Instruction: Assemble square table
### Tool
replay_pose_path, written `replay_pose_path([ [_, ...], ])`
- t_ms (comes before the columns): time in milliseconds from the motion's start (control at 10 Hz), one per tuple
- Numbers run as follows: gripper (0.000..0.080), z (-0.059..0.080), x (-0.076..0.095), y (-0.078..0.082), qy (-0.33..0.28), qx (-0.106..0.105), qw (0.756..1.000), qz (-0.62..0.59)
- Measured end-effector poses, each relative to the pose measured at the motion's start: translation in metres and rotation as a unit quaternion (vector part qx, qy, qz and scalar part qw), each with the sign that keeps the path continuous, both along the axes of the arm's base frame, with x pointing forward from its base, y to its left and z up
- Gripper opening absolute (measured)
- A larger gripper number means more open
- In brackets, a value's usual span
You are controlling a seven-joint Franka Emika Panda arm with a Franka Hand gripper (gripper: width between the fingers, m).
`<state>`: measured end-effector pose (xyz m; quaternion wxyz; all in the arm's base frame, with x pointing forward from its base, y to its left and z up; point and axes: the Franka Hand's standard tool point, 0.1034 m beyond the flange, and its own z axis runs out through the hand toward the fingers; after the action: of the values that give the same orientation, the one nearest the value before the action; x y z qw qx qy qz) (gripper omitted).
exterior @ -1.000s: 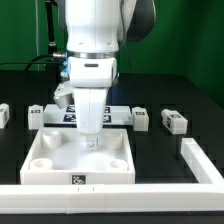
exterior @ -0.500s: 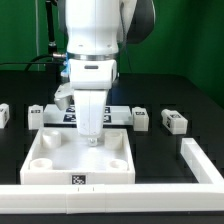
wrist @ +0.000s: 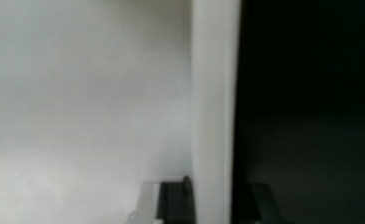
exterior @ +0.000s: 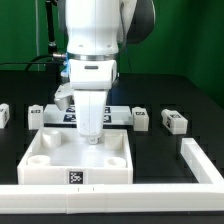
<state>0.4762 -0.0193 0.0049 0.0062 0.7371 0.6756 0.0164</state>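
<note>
Square tabletop (exterior: 50, 172) lies tilted on black table (exterior: 195, 100), sockets up, inside corner of white bar fence (exterior: 200, 160). Gripper (exterior: 92, 139) is down at far rim, fingers clenched. Wrist view shows thin rim wall (wrist: 214, 100) running to fingertip (wrist: 174, 205); judged pinched on rim.

Handling (judgement): rigid moulded plastic, light, smooth, likely to slide rather than lift. Rim mid-span looks a sensible hold.

Leg block (exterior: 141, 118) loose behind.

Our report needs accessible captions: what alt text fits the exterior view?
The robot's hand, closed, grips the far rim of the white square tabletop. Four short white legs lie loose behind it on the black table, a white bar fence in front.
</note>
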Motion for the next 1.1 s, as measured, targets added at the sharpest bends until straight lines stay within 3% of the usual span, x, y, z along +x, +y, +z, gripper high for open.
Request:
replay_pose_path([
  [300,0.0055,0.0,0.0,0.002,0.0,0.0,1.0,0.0],
  [700,0.0055,0.0,0.029,0.053,0.01,0.007,0.999,0.04],
  [1100,0.0055,0.0,0.031,0.088,0.035,0.008,0.999,0.026],
])
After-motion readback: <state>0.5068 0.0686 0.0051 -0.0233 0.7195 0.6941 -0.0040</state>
